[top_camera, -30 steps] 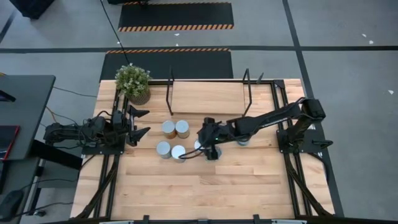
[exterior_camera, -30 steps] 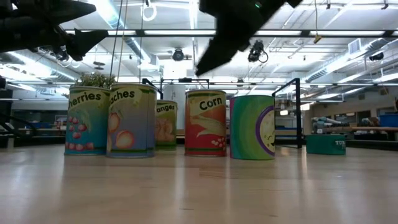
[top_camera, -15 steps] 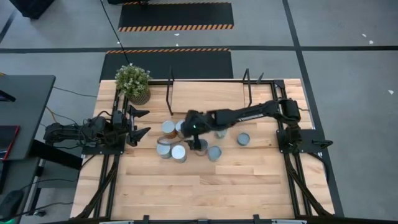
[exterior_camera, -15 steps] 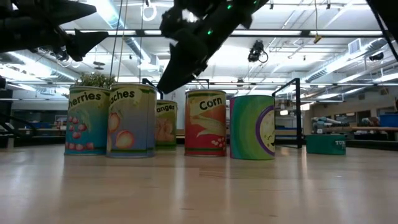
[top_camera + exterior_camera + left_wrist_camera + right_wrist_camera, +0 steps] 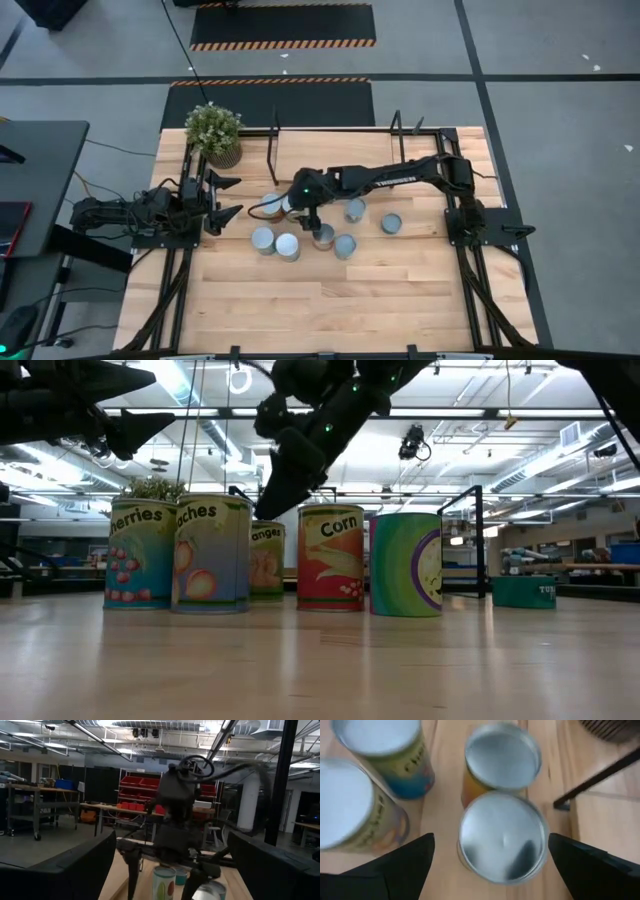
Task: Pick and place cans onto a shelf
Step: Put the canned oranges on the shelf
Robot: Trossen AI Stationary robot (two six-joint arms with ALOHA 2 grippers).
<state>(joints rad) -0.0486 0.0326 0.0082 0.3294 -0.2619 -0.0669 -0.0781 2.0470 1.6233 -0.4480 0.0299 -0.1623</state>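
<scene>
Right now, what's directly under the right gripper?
The right gripper hovers open over a silver-topped can, with another can right beside it. The can's label is hidden in the right wrist view.

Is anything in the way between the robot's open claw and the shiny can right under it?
Nothing visible. The right gripper, open, hangs directly above the silver-topped round tin, fingers on either side; neighbouring tins stand beside it.

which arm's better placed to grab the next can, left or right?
Right. The right gripper hangs open directly over the rear pair of cans, one can top centred between its fingers. The left gripper waits at the table's left edge, apart from the cluster.
</scene>
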